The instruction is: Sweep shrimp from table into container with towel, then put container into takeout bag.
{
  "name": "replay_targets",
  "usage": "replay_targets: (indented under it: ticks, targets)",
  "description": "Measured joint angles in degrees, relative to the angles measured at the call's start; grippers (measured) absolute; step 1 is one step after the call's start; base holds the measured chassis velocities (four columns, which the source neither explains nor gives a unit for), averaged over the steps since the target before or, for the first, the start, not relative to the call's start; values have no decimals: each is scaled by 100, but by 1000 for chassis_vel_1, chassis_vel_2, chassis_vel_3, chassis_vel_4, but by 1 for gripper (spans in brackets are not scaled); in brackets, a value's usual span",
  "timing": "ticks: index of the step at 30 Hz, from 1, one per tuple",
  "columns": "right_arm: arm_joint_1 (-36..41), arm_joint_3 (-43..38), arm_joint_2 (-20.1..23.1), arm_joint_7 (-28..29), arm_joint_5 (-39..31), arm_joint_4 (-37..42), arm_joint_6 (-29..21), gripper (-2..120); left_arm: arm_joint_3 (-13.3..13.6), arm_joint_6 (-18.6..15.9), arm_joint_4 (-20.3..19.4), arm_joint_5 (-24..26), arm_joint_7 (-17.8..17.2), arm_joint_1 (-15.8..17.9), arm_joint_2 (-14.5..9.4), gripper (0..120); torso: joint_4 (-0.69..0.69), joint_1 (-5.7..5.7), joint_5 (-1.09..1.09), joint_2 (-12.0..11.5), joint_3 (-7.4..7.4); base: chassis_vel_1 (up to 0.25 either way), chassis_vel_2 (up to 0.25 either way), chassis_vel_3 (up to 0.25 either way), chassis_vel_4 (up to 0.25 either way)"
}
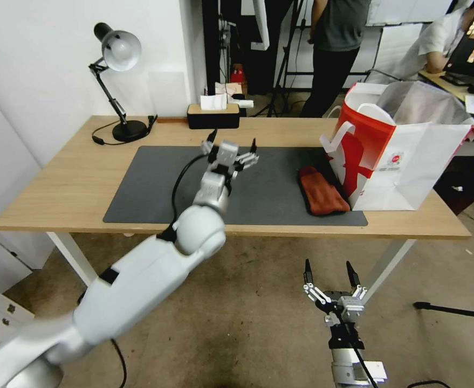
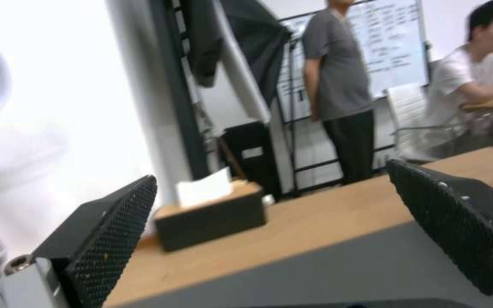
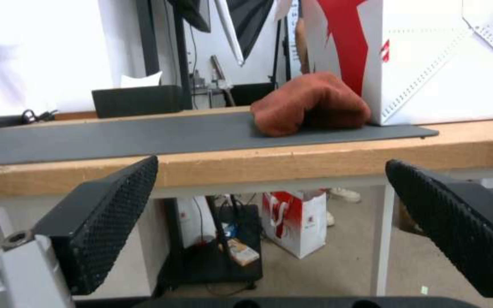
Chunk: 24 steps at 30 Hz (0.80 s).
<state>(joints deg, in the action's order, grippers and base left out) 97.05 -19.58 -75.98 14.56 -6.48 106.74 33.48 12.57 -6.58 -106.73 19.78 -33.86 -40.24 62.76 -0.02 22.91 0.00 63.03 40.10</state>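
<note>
While the left gripper (image 1: 232, 144) hangs over the far-middle part of the dark grey mat (image 1: 150, 188), its fingers are spread wide apart and hold nothing; the left wrist view shows the two black textured pads (image 2: 109, 239) well separated above the mat. The right gripper (image 1: 330, 276) sits low in front of the table's near edge, slightly above the tabletop's height, its fingers likewise splayed and empty, pointing toward the table (image 1: 69, 183).

To the right of the left gripper, well apart from it, the towel (image 1: 322, 191) lies on the mat near its right end. It is a thick rust-red fold, its long axis running from the far side toward the near edge, slanting slightly to the right as it comes nearer. In the right wrist view the towel (image 3: 309, 107) bulges upward as a rounded hump just beside the bag's wall. The takeout bag (image 1: 409, 172) stands upright at the table's right end, touching or just beside the towel, mouth open, silvery lining showing, white handles drooping over its red panel.

Along the far edge stand a black tissue box (image 1: 213, 115) near the middle and a desk lamp (image 1: 119, 59) toward the far-left corner. Beyond, a white wall, tripods and a whiteboard fill the room; another red-and-white bag (image 3: 295, 222) sits on the floor under the table.
</note>
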Motion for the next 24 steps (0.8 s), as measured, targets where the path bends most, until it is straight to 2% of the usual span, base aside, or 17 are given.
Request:
replay_targets:
  ticks: [1, 3, 4, 5, 6, 7, 9, 10, 12, 13, 14, 16, 17, 20, 21, 24]
  targets:
    - [2, 0, -4, 1, 0, 2, 1, 100, -91, 17, -50, -63, 28, -135, -7, 100, 1, 0, -1, 0, 0, 0, 0, 0, 0]
    - [57, 0, 0, -2, 5, 71, 28, 100, -693, 270, -313, -500, 308, -999, -118, 100, 2, 0, -1, 0, 0, 0, 0, 0, 0]
    - [57, 0, 0, -2, 5, 71, 28, 100, -693, 270, -313, -500, 308, -999, -118, 100, 2, 0, -1, 0, 0, 0, 0, 0, 0]
    - [87, -2, 7, -6, 7, 108, 43, 100, -869, 339, -394, -617, 381, -1262, -158, 100, 1, 0, -1, 0, 0, 0, 0, 0, 0]
    - [189, -19, 17, -25, 16, 215, 98, 100, -1368, 461, -622, -846, 547, -1954, -228, 100, 2, 0, -3, 0, 0, 0, 0, 0, 0]
    - [189, -19, 17, -25, 16, 215, 98, 100, -1368, 461, -622, -846, 547, -1954, -228, 100, 2, 0, -3, 0, 0, 0, 0, 0, 0]
    - [280, -42, 30, -44, 21, 333, 154, 100, -2062, 700, -861, -1120, 741, -2768, -271, 100, 3, -1, -1, 1, -1, 0, 0, 0, 0]
    - [280, -42, 30, -44, 21, 333, 154, 100, -2062, 700, -861, -1120, 741, -2768, -271, 100, 3, -1, -1, 1, -1, 0, 0, 0, 0]
    - [253, -44, 67, -44, 16, 339, 156, 100, -2501, 950, -898, -1216, 906, -3280, -277, 100, 2, -1, -2, 0, -1, 0, 0, 0, 0]
    - [239, -49, 95, -43, 0, 357, 156, 100, -2876, 1257, -932, -1243, 1144, -3797, -269, 100, 0, 0, 1, 0, -1, 0, 0, 0, 0]
    - [239, -49, 95, -43, 0, 357, 156, 100, -2876, 1257, -932, -1243, 1144, -3797, -269, 100, 0, 0, 1, 0, -1, 0, 0, 0, 0]
    - [236, -58, 145, -43, -68, 395, 159, 100, -3322, 1740, -937, -1257, 1512, -4565, -220, 100, 5, 0, -2, 0, 0, 0, 0, 0, 0]
    - [236, -58, 145, -43, -68, 395, 159, 100, -3322, 1740, -937, -1257, 1512, -4565, -220, 100, 5, 0, -2, 0, 0, 0, 0, 0, 0]
    - [199, -63, 202, -82, -191, 409, 169, 100, -3689, 2450, -816, -1257, 1932, -5219, -72, 100, 2, -1, -2, 0, 0, 0, 0, 0, 0]
    - [199, -63, 202, -82, -191, 409, 169, 100, -3689, 2450, -816, -1257, 1932, -5219, -72, 100, 2, -1, -2, 0, 0, 0, 0, 0, 0]
    - [179, -97, 230, -216, -366, 470, 181, 100, -3880, 3046, -613, -1246, 2236, -5555, 160, 100, 2, 0, -1, 0, 0, 0, 0, 0, 0]
